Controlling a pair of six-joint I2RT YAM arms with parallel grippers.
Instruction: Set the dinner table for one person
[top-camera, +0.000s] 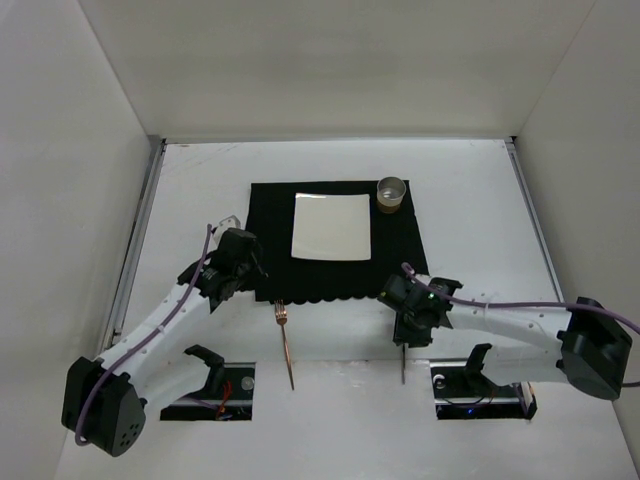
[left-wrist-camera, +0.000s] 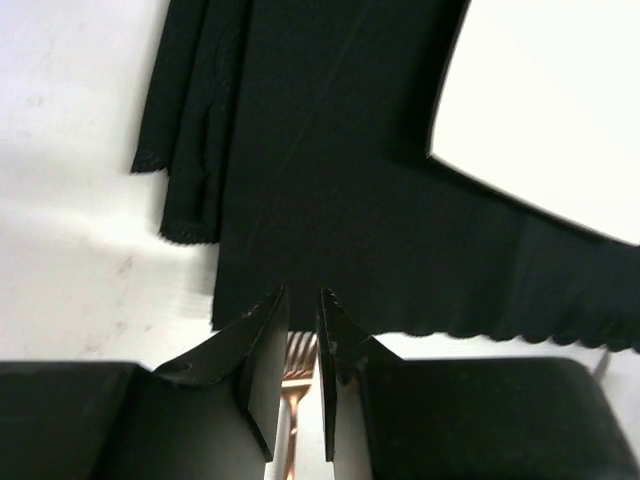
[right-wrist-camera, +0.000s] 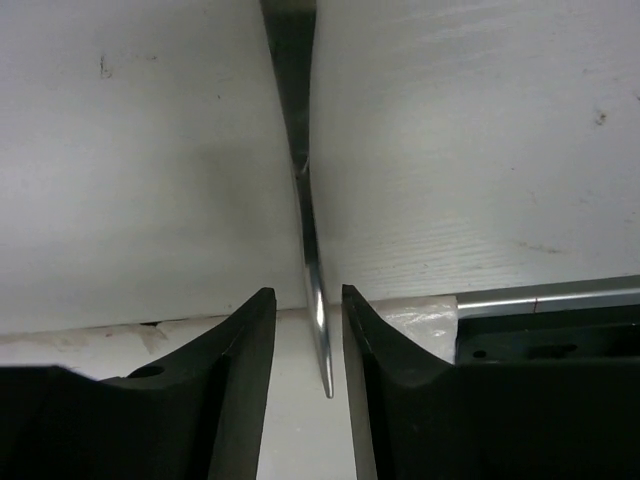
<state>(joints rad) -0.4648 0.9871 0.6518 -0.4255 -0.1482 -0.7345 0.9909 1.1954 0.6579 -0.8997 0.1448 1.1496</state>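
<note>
Off the near edge of the placemat (top-camera: 270, 210), straddling the knife (right-wrist-camera: 310, 250) with half-open right claw (right-wrist-camera: 306, 292), left claw (left-wrist-camera: 302, 295) barely parted, empty; next: pinch, lift.

The bench (top-camera: 200, 190) is matt white and faintly scuffed; the placemat (top-camera: 270, 215) is soft black cloth; the plate (top-camera: 332, 226) smooth, glossy white; the fork (top-camera: 287, 348) shiny copper-toned metal; the knife (right-wrist-camera: 311, 270) mirror-polished metal; the left tool (left-wrist-camera: 303, 297) matt black plastic

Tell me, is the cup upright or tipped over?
Upright: the cup stands on the black placemat's far right corner, round rim facing up.
</note>
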